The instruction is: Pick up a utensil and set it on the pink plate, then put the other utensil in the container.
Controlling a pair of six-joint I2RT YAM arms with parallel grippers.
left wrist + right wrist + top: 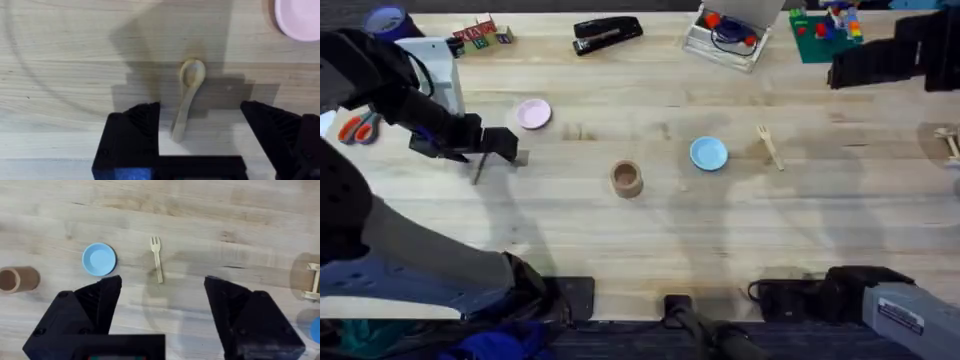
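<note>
A small wooden spoon (187, 97) lies flat on the table between the spread black fingers of my left gripper (200, 132), which is open and hovers low over its handle. The pink plate (533, 114) sits just beyond and to the right of my left gripper (508, 148); its rim shows as the pink plate (299, 17) in the left wrist view. The wooden fork (770, 146) lies right of a light blue plate (708, 153). The tan container (626, 178) stands upright mid-table. My right gripper (162, 315) is open, high above the fork (157, 259).
Along the far edge are a black stapler (607, 34), a clear plastic box (725, 35), toy blocks (480, 33) and a green brick model (825, 25). Scissors (358, 127) lie far left. A small wooden piece (948, 143) sits at the right edge.
</note>
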